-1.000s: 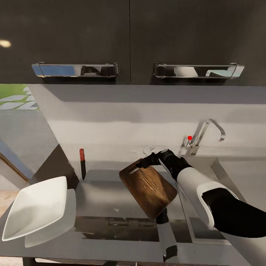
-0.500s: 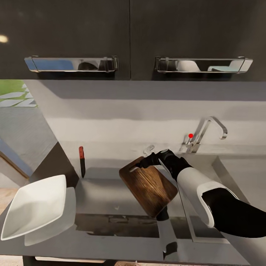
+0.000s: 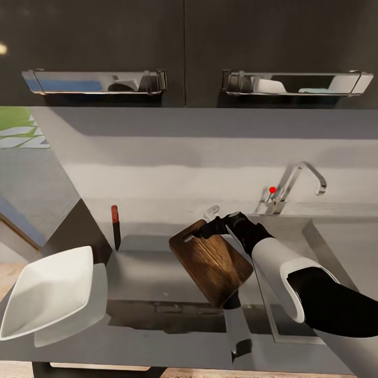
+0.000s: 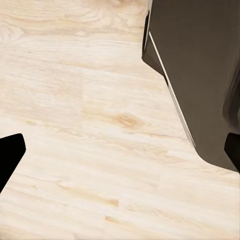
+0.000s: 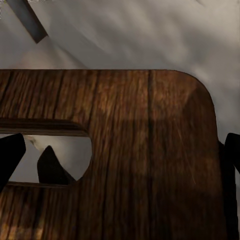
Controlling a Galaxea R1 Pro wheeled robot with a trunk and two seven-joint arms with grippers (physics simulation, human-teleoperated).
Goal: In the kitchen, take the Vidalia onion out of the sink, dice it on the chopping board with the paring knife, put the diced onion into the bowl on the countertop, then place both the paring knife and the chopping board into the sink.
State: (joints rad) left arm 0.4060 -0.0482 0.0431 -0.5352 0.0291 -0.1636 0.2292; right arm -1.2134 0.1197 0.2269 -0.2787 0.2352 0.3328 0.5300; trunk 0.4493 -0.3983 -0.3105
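Head view: my right hand (image 3: pixel 210 227) pinches the chopping board (image 3: pixel 211 269) at its slot-handle end, holding it tilted above the grey surface (image 3: pixel 142 273), just left of the sink (image 3: pixel 294 315). The paring knife (image 3: pixel 115 227) lies far left; the white bowl (image 3: pixel 50 291) sits near left. My left hand (image 4: pixel 120 150) is spread over wooden floor (image 4: pixel 75 125).
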